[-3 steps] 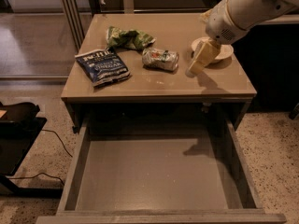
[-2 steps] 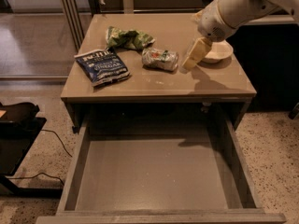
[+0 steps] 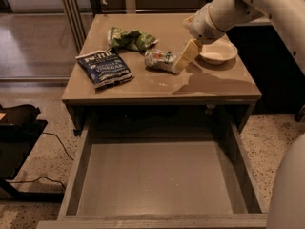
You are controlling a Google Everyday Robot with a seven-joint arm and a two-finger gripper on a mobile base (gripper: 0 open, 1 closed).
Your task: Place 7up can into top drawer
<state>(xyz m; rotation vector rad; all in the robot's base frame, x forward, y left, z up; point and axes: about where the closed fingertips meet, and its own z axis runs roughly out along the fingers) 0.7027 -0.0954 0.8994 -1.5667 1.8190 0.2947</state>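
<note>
The gripper (image 3: pixel 183 60), hanging over the middle of the table (image 3: pixel 214 86), is covering the right end of the 7up can (image 3: pixel 159 60), so contact between them is not showing. The arm (image 3: pixel 228 8) is running out past the top and right picture edges and overlapping the rim of the white bowl (image 3: pixel 221 54) near the back right corner. The front wall of the top drawer (image 3: pixel 157 185) is being cut off at the bottom, its back lying in shadow.

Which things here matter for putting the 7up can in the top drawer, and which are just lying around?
For the job: 7up can on the cabinet top; top drawer, open; gripper, close beside the can.
Lying about: green chip bag; blue chip bag; white bowl.
</note>
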